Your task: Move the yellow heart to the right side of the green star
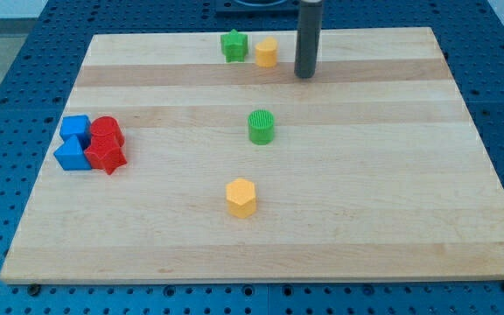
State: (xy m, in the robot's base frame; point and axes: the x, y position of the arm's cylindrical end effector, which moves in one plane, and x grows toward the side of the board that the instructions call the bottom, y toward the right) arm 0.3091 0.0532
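A pale wooden board [339, 227] fills most of the view, lying on a blue perforated table [7, 105]. My rod [309, 35] comes down from the view's top, dark and upright, and my tip [304, 76] rests near the board's top edge; it has no jaws to open or close, it grips nothing, and it touches no block. Just to the tip's left, with a narrow strip of bare wood between them, sits the yellow heart [267, 52] (its lobes are hard to make out at this size). The heart stands on the right of the green star [234, 45], the two just beside each other and not touching. At the view's left a cluster of four blocks is packed together: a blue cube [75, 129] above a second blue block [73, 155], with a red cylinder [107, 131] and a red star-like block [107, 157] pressed against their right sides. Near the board's middle stands a green cylinder [262, 126], alone, and below it, well apart, a yellow hexagonal block [241, 197].
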